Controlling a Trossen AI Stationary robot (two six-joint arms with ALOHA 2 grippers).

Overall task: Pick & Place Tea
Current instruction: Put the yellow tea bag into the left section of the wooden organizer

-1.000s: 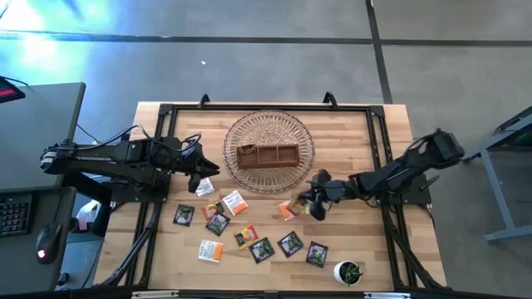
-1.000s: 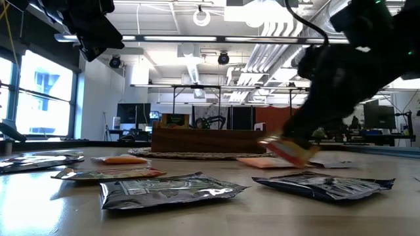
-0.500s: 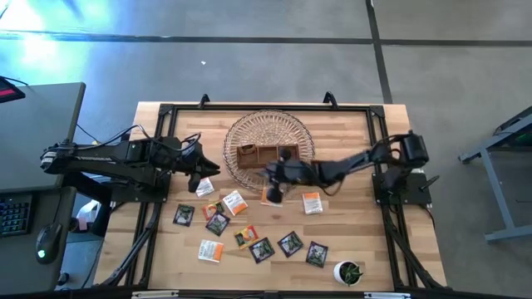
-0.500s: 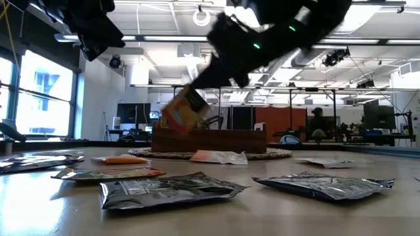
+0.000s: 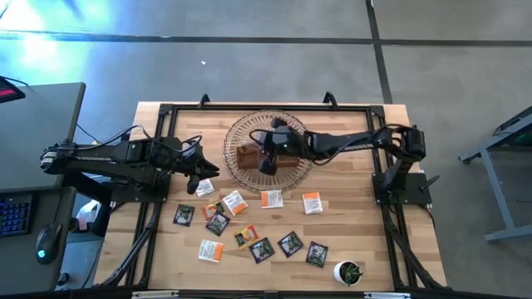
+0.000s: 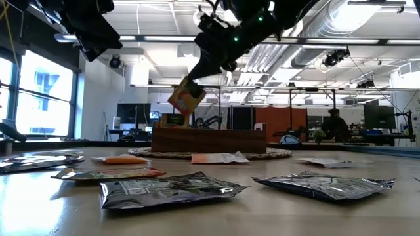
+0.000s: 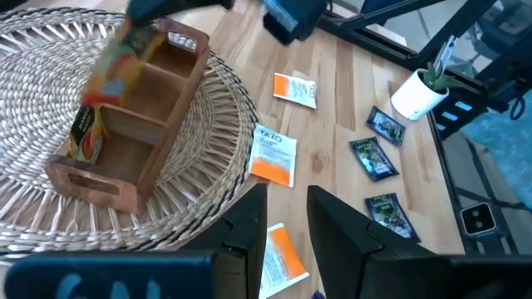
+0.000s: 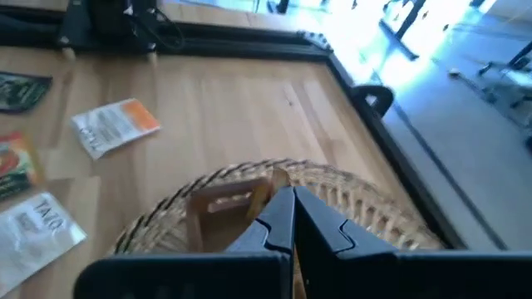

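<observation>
**Orange sachet hangs over the wooden tray**

Orange and yellow paper shows under the right claw [image 6: 197, 77], which is closed on one tea sachet [image 6: 186, 98] and holds it in the air above the brown wooden tray [image 5: 268, 156]. The tray stands on a round wicker mat [image 5: 241, 130] at the far middle of the counter [image 5: 349, 224]. From the low view the sachet hangs tilted, one corner down, a little above the tray's top edge and toward its end on the left arm's side. I judge that this is the placing step: the carry is almost done and the release is not yet made.

The next move, I think, calls for lowering the sachet into one compartment and only then opening the fingers. One sachet seems to stand in an end compartment, so the claw must choose its slot with care; the paper is light and may fall flat on the mat.

The other sachets [image 5: 261, 248] lie flat on the counter between the mat and the near edge: white-and-orange ones, black ones, two yellow-red. A small plant in a white pot [image 5: 349, 272] stands near the corner.

The left claw [image 5: 201, 176] waits beside the mat, fingers partly apart, holding nothing that I can see.
</observation>
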